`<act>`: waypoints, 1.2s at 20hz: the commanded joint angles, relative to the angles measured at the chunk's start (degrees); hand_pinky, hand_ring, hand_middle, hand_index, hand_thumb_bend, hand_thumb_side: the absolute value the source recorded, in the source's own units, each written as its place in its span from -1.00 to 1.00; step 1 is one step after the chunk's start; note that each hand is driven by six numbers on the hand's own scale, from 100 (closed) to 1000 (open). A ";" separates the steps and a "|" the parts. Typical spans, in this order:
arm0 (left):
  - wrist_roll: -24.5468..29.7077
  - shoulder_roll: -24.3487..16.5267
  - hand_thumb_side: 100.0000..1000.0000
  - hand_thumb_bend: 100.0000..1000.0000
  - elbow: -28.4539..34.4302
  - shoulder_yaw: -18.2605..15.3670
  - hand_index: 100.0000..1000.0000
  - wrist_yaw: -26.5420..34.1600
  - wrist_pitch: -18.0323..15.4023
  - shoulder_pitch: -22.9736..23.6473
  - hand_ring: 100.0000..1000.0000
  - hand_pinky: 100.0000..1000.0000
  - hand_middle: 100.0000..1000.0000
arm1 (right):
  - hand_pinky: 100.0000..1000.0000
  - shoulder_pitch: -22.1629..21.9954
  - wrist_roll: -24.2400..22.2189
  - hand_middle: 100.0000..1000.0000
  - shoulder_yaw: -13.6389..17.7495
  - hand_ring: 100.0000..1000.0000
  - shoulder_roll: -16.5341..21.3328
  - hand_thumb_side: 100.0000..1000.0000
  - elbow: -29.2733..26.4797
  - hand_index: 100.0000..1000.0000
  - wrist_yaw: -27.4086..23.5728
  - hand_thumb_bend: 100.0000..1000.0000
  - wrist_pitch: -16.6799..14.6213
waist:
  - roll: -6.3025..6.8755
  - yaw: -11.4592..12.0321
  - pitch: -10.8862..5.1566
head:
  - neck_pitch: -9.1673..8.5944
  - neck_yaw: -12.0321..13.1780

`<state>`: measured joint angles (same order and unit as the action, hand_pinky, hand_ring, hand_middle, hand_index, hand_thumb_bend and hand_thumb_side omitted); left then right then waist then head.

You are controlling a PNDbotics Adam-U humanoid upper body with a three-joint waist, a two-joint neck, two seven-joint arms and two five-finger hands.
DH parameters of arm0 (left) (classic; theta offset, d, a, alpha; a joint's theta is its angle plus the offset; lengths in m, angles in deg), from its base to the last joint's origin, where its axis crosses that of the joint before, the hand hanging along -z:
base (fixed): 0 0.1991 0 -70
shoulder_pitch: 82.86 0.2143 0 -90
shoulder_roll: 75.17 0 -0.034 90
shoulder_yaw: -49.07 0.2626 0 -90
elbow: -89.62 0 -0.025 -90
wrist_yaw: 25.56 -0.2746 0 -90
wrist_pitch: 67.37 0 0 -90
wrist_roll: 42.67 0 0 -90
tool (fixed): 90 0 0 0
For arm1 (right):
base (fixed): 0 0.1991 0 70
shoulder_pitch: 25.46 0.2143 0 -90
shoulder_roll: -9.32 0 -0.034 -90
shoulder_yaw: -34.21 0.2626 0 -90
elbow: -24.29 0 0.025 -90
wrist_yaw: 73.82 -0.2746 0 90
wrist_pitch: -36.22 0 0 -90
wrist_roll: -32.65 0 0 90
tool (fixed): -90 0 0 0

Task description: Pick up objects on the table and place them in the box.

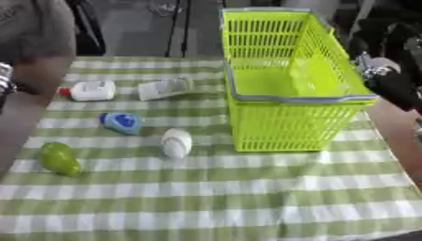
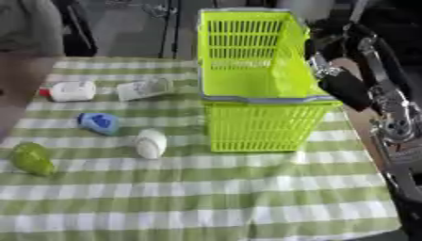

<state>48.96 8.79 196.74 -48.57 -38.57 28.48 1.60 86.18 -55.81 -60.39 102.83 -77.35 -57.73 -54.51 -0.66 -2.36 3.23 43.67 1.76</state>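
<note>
basket (image 1: 247,96) upright; pear (image 1: 59,158) well apart

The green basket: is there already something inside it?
The basket looks empty: only its bare green floor and mesh walls show. The near wall hides the floor strip just behind it, so something small and flat there could go unseen. The bottles and the pear lie outside on the cloth.

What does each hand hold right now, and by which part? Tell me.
Nothing can be seen held. The right arm is beside the basket, its hand unclear; the left hand is only partly in view. All five items lie untouched on the tablecloth.
</note>
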 commanded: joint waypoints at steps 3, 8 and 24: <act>8.22 -5.67 0.49 -0.07 2.46 -1.50 0.74 -13.67 3.12 2.32 0.86 0.12 0.46 | 0.16 0.58 0.07 0.34 0.69 0.05 1.79 0.07 -0.82 0.68 0.18 -0.60 0.05 | 0.47 0.19 -0.53 | -0.44 -0.34; 13.72 -6.27 0.12 0.31 1.55 -2.41 0.63 -26.87 6.64 3.55 0.68 -0.14 0.42 | 0.16 0.54 0.04 0.34 0.68 0.05 1.85 0.07 -0.78 0.68 0.26 -0.61 0.02 | 0.55 0.40 -0.67 | -0.70 -0.50; 14.55 -1.44 0.20 0.36 -10.63 -1.88 0.69 -44.03 13.79 -0.25 0.65 -0.26 0.49 | 0.16 0.60 -0.02 0.34 0.64 0.05 1.66 0.07 -0.77 0.68 0.14 -0.61 0.00 | 0.07 0.21 -0.86 | -0.90 -0.53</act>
<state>63.72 8.05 186.62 -50.24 -82.06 42.00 2.15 86.15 -55.81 -60.29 103.01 -77.35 -57.71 -54.51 -0.64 -2.10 2.99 43.14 1.27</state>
